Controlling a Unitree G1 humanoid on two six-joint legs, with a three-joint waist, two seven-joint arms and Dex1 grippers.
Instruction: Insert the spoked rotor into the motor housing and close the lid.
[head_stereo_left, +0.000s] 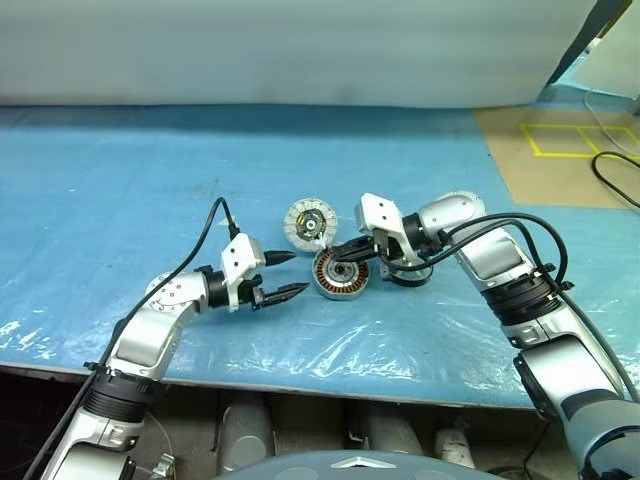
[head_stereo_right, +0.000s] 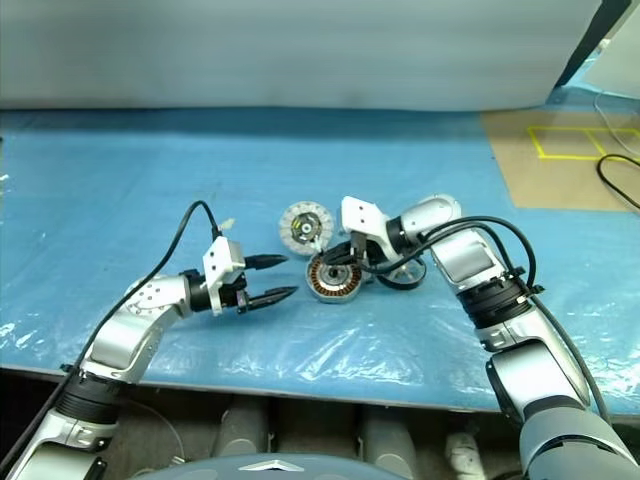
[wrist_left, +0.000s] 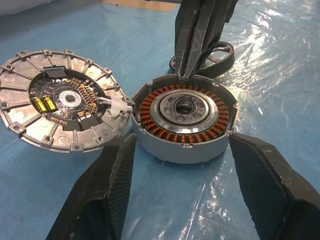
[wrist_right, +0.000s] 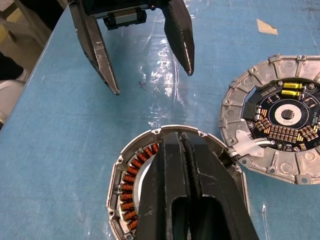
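Note:
The motor housing (head_stereo_left: 341, 273), a ring of copper windings around a silver hub, lies on the blue sheet at the centre. Just behind it to the left lies the lid (head_stereo_left: 308, 224), pale and segmented with a dark centre; a short white lead joins the two. My right gripper (head_stereo_left: 338, 258) is shut, and its tips rest at the housing's far rim (wrist_left: 185, 75) with nothing between them. The spoked rotor (wrist_left: 223, 52) lies just right of the housing, partly hidden under my right wrist. My left gripper (head_stereo_left: 298, 272) stands open, level, a short way left of the housing.
The table is covered in blue plastic sheet (head_stereo_left: 150, 180), wrinkled near the front edge (head_stereo_left: 300, 375). At the far right lie a tan board with yellow tape (head_stereo_left: 570, 140) and a black cable (head_stereo_left: 610, 175).

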